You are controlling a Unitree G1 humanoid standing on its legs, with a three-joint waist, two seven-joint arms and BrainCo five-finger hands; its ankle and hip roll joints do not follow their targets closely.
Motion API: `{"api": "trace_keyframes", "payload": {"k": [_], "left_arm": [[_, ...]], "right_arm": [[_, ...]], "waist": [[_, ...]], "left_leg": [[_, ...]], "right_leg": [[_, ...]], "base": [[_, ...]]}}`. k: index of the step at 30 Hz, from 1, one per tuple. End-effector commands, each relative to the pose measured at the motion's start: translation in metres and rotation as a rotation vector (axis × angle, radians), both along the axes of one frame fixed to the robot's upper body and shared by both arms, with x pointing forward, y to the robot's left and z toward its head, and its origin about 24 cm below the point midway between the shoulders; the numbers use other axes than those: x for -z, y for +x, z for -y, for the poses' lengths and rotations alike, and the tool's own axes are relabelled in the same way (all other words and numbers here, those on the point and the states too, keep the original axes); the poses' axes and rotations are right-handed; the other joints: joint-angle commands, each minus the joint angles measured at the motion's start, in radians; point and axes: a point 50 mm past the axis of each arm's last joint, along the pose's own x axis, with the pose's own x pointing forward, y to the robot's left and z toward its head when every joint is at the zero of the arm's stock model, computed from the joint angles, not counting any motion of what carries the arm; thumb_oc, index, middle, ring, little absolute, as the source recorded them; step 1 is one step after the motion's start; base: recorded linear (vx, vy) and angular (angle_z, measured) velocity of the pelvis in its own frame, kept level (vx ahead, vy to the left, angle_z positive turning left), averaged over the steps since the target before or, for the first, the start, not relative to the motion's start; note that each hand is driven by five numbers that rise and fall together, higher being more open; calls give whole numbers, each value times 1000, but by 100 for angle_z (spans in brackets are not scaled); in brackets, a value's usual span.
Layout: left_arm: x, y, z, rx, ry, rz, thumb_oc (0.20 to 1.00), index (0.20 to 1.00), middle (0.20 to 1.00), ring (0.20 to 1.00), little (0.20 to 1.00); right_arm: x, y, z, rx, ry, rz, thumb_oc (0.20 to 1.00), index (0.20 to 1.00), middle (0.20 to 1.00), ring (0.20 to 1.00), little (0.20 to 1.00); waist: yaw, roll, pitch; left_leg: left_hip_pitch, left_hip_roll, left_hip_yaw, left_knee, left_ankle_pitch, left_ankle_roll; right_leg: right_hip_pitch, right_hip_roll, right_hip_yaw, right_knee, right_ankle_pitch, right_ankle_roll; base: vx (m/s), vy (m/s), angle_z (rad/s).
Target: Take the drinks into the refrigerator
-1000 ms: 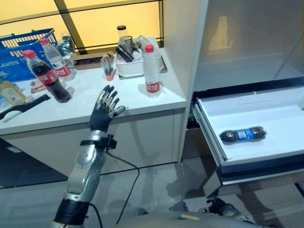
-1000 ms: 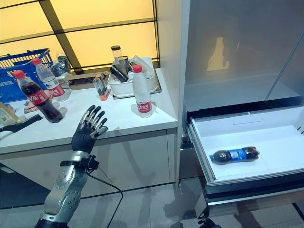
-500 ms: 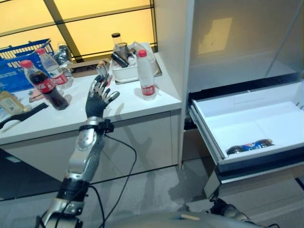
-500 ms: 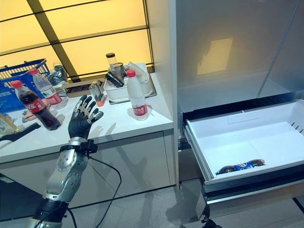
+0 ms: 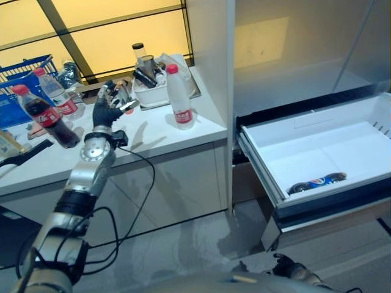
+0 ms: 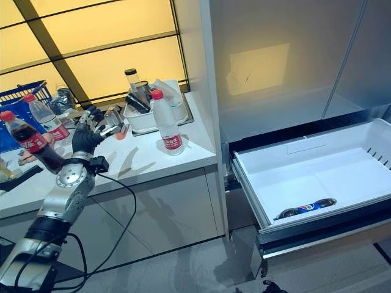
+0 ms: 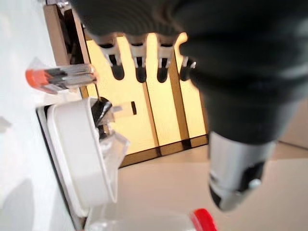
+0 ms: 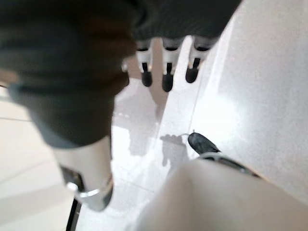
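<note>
A clear water bottle (image 5: 179,96) with a red cap stands upright near the counter's right end. A cola bottle (image 5: 46,116) and a second water bottle (image 5: 58,94) stand at the counter's left. My left hand (image 5: 107,110) is raised over the counter between them, close to a white tub (image 5: 156,91). Its fingers (image 7: 139,60) are straight and hold nothing. A dark bottle with a blue label (image 5: 317,182) lies on its side in the open white refrigerator drawer (image 5: 263,143), against the front wall. My right hand (image 8: 166,67) hangs low over the floor, fingers straight.
The white tub (image 7: 82,154) holds several small items. A small orange-capped item (image 7: 57,77) sits beside it, just past my left fingertips. A blue basket (image 5: 24,73) stands at the counter's back left. The drawer juts out to the right of the counter.
The camera has shifted. My left arm has stretched farther across the counter, bringing the hand up beside the white tub. The bottle in the drawer now lies against the front wall.
</note>
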Motion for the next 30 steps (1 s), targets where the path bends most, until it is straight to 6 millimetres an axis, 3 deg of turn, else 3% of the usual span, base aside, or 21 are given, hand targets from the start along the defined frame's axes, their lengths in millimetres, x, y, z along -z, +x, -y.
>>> {"api": "trace_keyframes", "payload": {"k": [1,19,29,30], "left_arm": [[-71,20,-10,-19,94,149,1000,1000,1000,1000,1000],[-57,44,11,103,-2,19,1000,1000,1000,1000,1000],[-21,41,6,54,-77,-63,1000,1000,1000,1000,1000],[-28,39,0,43,-85,-32,1000,1000,1000,1000,1000]], "right_arm": [[-5,29,-15,-14,34,87,1000,1000,1000,1000,1000],[-11,40,-4,75,17,148,1000,1000,1000,1000,1000],[-19,57,0,116,13,221,1000,1000,1000,1000,1000],[-15,32,19,156,-8,157,1000,1000,1000,1000,1000]], "waist": [[-38,-59,54],[-102,-22,126],[-123,-10,163],[-131,-12,168]], "left_leg": [[33,-78,53,2,-98,55],[-27,-80,100,2,-71,50],[-59,-77,135,2,-60,47],[-61,-77,138,2,-60,45]], "right_leg": [[7,-36,35,10,-39,63],[-80,-34,87,10,-5,66],[-134,-27,126,10,11,63],[-140,-26,129,10,13,64]], "base": [[-34,-6,-3],[-31,10,-10],[-9,15,-14],[-10,11,-6]]}}
